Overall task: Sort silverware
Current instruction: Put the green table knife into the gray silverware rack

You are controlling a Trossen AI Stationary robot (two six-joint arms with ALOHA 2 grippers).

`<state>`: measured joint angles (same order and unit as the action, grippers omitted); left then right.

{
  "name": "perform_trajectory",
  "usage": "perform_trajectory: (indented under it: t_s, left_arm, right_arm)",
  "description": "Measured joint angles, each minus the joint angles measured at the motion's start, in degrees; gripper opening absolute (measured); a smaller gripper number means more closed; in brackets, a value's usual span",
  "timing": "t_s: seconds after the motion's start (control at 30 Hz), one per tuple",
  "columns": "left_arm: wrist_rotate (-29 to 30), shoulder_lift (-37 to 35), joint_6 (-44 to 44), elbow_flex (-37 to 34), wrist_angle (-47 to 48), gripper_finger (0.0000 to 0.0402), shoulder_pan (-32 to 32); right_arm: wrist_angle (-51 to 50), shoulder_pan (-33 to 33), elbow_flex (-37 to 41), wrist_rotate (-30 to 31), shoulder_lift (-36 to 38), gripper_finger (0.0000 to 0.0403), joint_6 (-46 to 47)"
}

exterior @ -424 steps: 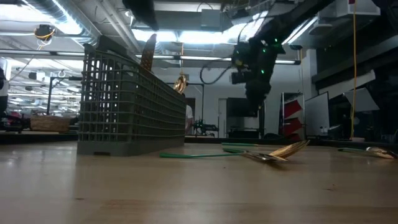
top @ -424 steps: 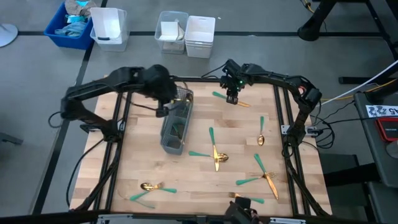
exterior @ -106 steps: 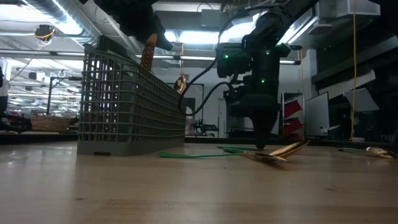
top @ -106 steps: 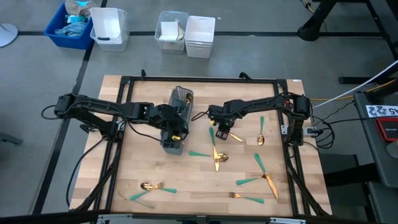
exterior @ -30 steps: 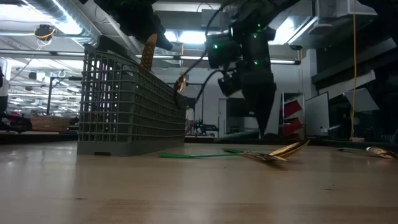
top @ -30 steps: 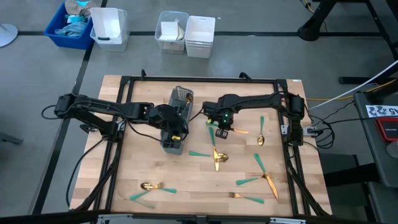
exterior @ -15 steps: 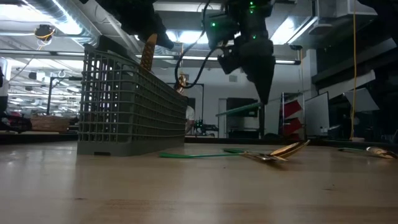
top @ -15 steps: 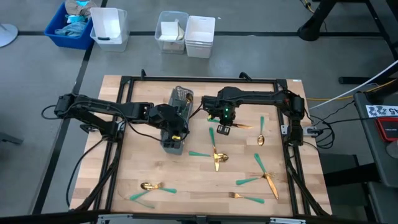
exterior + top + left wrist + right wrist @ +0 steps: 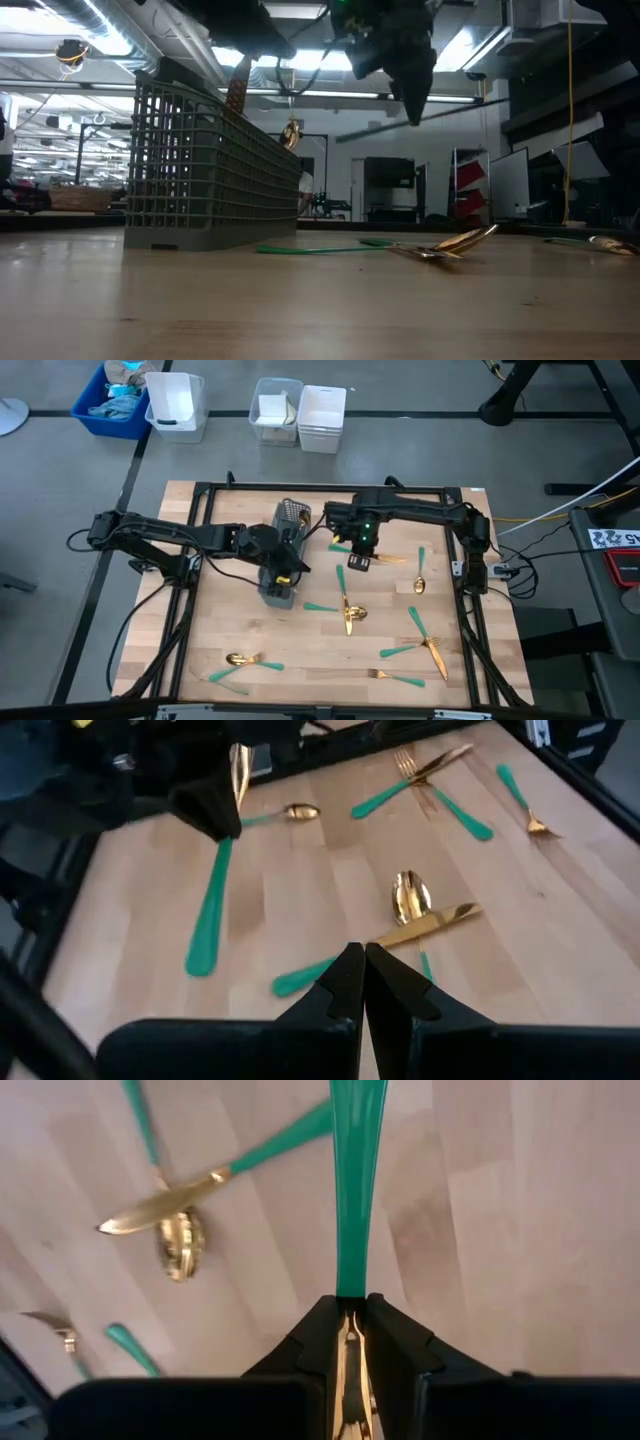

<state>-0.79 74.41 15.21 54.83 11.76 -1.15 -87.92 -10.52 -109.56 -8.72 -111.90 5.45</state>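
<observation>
The right gripper (image 9: 357, 557) hangs in the air above the middle of the wooden table (image 9: 230, 630), at about 3 o'clock from the grey mesh caddy (image 9: 283, 553) and clear of it. Its fingers (image 9: 318, 1338) are clenched on one piece of silverware: the gold metal end sits between the pads, and the teal handle (image 9: 354, 1190) juts straight out ahead of them. In the low view that handle (image 9: 385, 128) shows as a thin, nearly level bar, well above the tabletop. It is a knife, its blade reaching out past the grip.

The left gripper (image 9: 291, 571) is high above the near end of the caddy, toward its 3 o'clock side, with its two fingers (image 9: 345, 982) pressed together and nothing between them.

The rest of the silverware lies loose on the table. Just at 6 o'clock from the right gripper, a knife (image 9: 345, 611) and a spoon (image 9: 358, 612) lie crossed with a teal handle (image 9: 321, 607) beside them. At 3 o'clock lies another spoon (image 9: 420, 582), its handle pointing to 12 o'clock. Toward 5 o'clock two pieces cross, one of them a fork (image 9: 433, 649). A lone fork (image 9: 384, 676) lies near the 6 o'clock edge of the table, and another spoon (image 9: 236, 659) with a second piece beside it rests toward 7 o'clock. Some gold heads (image 9: 290, 134) stand up out of the caddy.
</observation>
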Motion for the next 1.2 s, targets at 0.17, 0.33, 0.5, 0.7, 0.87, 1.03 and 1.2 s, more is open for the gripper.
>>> perform_trajectory:
  t_s: [0.17,0.33,0.5,0.7,0.87,1.03,1.2]
  left_arm:
    - [0.0,0.0,4.4,0.0,-4.3,0.0004,0.0]
    - [0.0,0.0,6.7,0.0,-5.8,0.0017,0.0]
    - [0.0,0.4,8.0,0.0,-10.8,0.0084,0.0]
    - [0.1,0.4,15.6,0.0,-14.4,0.0136,0.0]
    - [0.1,3.7,20.3,0.0,-15.3,0.0141,-0.1]
    - [5.1,9.6,26.7,0.0,-20.3,0.0141,-1.4]
    - [14.2,13.5,33.0,0.0,-25.7,0.0141,-3.4]
  right_arm:
    - [-0.2,0.0,-3.2,-1.6,0.0,0.0049,-0.7]
    - [-0.2,0.0,-5.8,-4.0,0.0,0.0049,-1.3]
    - [-0.2,0.0,-7.5,-5.8,0.0,0.0049,-1.3]
    - [0.1,0.0,-8.7,-6.7,0.0,0.0049,-1.3]
    - [0.6,0.0,-8.7,-10.4,0.0,0.0049,-1.3]
    - [1.1,0.0,-8.7,-10.9,0.0,0.0049,-1.3]
    - [1.2,0.0,-8.7,-10.9,0.0,0.0049,-1.3]
